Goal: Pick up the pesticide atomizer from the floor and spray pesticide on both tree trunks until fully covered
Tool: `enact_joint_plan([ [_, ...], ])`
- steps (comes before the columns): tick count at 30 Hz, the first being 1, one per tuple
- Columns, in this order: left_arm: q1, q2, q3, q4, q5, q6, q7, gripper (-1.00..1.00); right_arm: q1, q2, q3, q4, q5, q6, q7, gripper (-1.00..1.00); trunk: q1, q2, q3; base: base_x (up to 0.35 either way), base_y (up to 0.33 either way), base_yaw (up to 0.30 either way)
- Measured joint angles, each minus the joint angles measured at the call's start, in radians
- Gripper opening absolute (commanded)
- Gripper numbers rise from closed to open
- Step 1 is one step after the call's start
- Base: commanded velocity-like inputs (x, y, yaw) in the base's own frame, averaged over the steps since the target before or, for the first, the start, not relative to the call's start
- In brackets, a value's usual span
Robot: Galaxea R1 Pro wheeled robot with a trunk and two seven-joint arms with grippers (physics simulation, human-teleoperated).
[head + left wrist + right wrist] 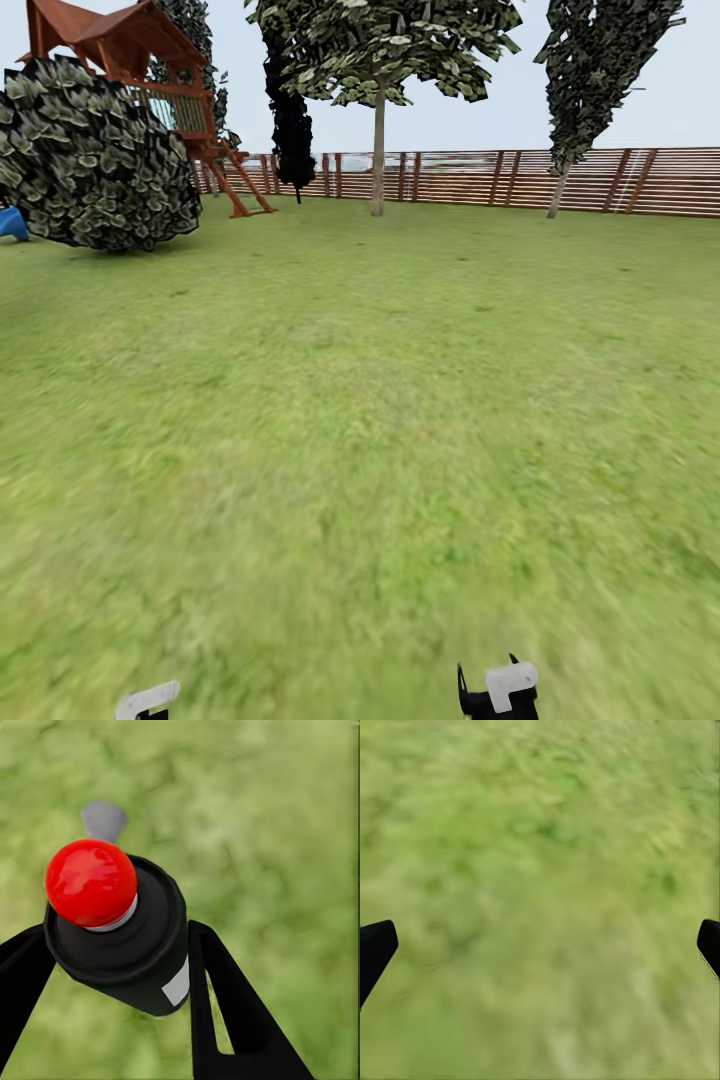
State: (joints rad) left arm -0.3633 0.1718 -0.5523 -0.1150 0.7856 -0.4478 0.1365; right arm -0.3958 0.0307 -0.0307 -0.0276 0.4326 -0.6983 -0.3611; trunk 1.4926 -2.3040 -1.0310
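Note:
The pesticide atomizer (142,949) is a black can with a round red cap and a small grey nozzle. My left gripper (118,931) is shut on its body, one black finger on each side, above green grass. My right gripper (544,941) is open, with lawn between its far-apart fingertips and nothing held. In the head view both wrists peek in at the bottom edge, the left (147,699) and the right (505,690). Far ahead by the fence stand two trees with bare trunks, one in the middle (378,150) and one to the right (557,195). No white specks show on either trunk.
Open lawn (380,400) stretches from me to a brown slat fence (470,176). A big leafy bush (95,160) and a red wooden play tower (130,50) stand at the far left. A black column-shaped conifer (290,120) rises beside the middle tree.

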Motion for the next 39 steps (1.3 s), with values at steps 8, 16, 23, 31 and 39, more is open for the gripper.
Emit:
enact_joint_plan([
  [8, 0.0, 0.0, 0.0, 0.0, 0.0, 0.001, 0.0, -1.0, 0.0, 0.0, 0.0, 0.0, 0.0, 0.0, 0.0, 1.0, 0.0, 0.0, 0.0, 0.34, 0.0, 0.0],
  [16, 0.001, 0.002, 0.002, 0.0, 0.002, 0.0, 0.002, -1.0, 0.0, 0.0, 0.0, 0.0, 0.0, 0.0, 0.0, 1.0, 0.0, 0.0, 0.0, 0.34, 0.0, 0.0],
  [23, 0.001, 0.002, 0.001, 0.001, 0.001, 0.0, 0.002, -1.0, 0.0, 0.0, 0.0, 0.0, 0.0, 0.0, 0.0, 1.0, 0.0, 0.0, 0.0, 0.34, 0.0, 0.0],
  [31, 0.001, 0.001, 0.001, 0.001, 0.0, 0.0, 0.002, -1.0, 0.0, 0.0, 0.0, 0.0, 0.0, 0.0, 0.0, 1.0, 0.0, 0.0, 0.0, 0.34, 0.0, 0.0],
  [39, 0.001, 0.0, 0.001, 0.0, 0.0, 0.0, 0.001, -1.0, 0.0, 0.0, 0.0, 0.0, 0.0, 0.0, 0.0, 1.0, 0.0, 0.0, 0.0, 0.34, 0.0, 0.0],
])
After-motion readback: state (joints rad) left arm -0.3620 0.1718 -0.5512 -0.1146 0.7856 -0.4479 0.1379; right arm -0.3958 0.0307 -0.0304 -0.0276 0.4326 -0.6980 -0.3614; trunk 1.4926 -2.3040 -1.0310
